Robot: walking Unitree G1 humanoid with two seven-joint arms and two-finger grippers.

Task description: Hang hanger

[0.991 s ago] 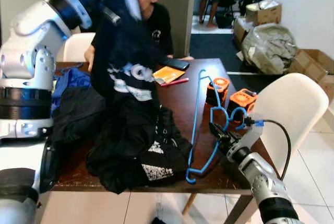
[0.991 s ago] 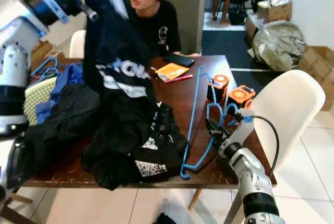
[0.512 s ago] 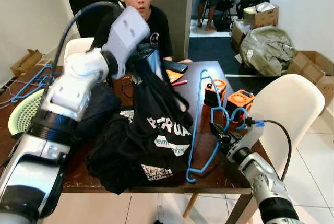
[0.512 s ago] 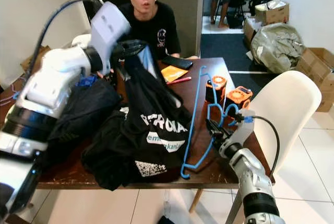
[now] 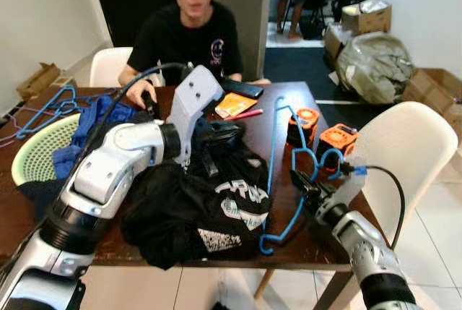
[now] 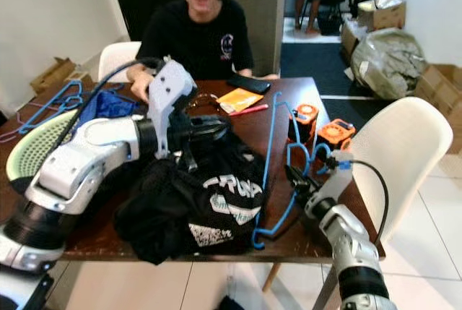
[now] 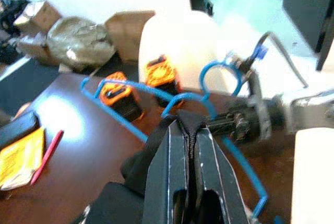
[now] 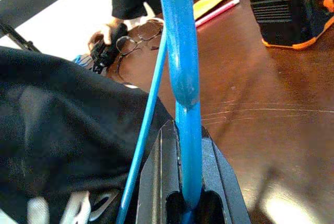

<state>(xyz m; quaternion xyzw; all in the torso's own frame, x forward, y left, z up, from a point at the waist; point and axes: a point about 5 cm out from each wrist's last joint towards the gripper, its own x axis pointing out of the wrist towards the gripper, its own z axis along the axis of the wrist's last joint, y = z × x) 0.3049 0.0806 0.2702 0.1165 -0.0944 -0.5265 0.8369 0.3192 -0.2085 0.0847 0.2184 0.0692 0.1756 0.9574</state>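
White lettering on the black shirt (image 5: 216, 201) is creased, unreadable. Left gripper (image 7: 189, 130) pinches the shirt; right gripper (image 8: 182, 156) clamps the blue hanger (image 5: 278, 173) at 3 o'clock.

White lettering runs across the black shirt (image 6: 216, 201) heaped on the surface (image 6: 245, 133), but folds and blur keep it from being read; a white patch of print lower on the cloth is also illegible. The small emblem on the seated person's black top (image 5: 189, 42) is too small to read.

brown table (image 5: 253, 133), white chair (image 5: 408, 147), tiled floor (image 5: 440, 216)
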